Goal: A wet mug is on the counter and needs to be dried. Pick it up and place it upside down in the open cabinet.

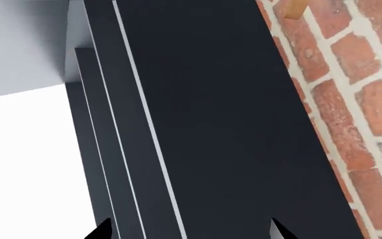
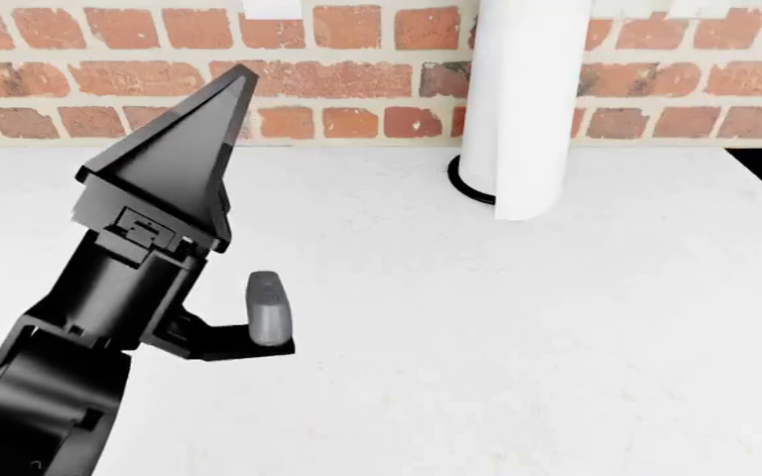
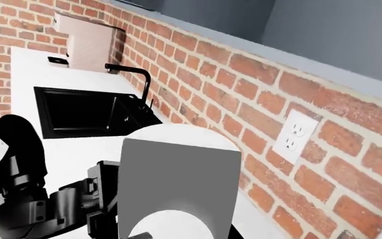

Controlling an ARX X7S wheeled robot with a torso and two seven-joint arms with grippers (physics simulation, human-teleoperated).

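Left pincer [image 2: 229, 94] was raised over the counter [image 2: 514, 327], tips pointed at the brick wall [image 2: 354, 74]; opening could not be told. Mug could not be made out, so its bearing stayed unknown. Paper-towel roll [image 2: 520, 99] stood right; right pincer showed only its fingertips.

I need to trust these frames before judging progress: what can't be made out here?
- Mug: can't be made out in any view, so its bearing is unknown.
- Left gripper: head view shows only its closed-looking outer side; left wrist view cuts the fingertips off at the edge.
- Right gripper: only its fingertips show, at the bottom edge of the right wrist view.
- Paper-towel roll: top cut off in head view.
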